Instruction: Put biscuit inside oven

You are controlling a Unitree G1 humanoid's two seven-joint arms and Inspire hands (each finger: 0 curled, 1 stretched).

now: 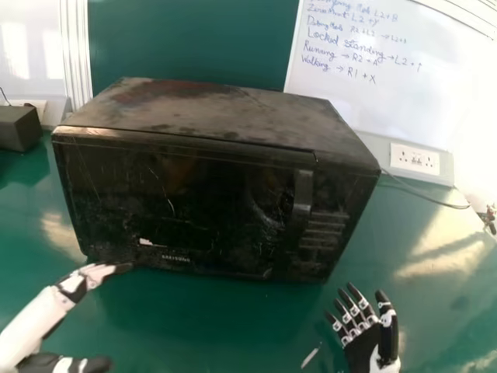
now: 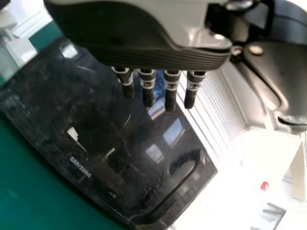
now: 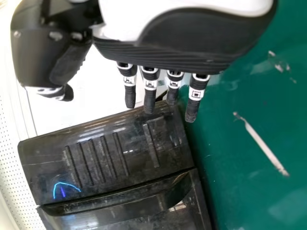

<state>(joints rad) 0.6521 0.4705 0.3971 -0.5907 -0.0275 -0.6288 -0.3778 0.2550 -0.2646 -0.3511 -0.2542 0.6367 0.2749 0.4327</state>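
Okay, nearest first: right hand (image 1: 365, 351) sits over the green worktop (image 1: 210, 326) at the head view's lower right, in front of the oven's control side, apart from the oven. Fingers straight and spread with slim gaps, thumb out to the side, nothing gripped. Pale sliver (image 1: 311, 355) on the worktop just beside it. Left hand (image 1: 39, 318) comes in at lower left, fingers straight and close together in the head view, slim gaps between them in the left wrist view, thumb held apart, nothing gripped. Its fingertips are by the oven's lower left front corner; can't tell if they touch. Next, the oven (image 1: 178, 202): black, upright on the worktop, middle to left of the head view, set at a slight angle, door shut. Front is scratched, with a small white patch (image 1: 145, 242) low on the door. Upright handle (image 1: 303, 194) right of the door glass, raised bars (image 1: 322, 229) beside it on the control side. Top is dusty and blotchy. Farther back: dark box (image 1: 19, 128) off to the left, cable (image 1: 427, 198) running along the worktop at right, white socket plate (image 1: 415, 159), then dark green panel (image 1: 186, 39) and whiteboard (image 1: 388, 85) with handwriting.
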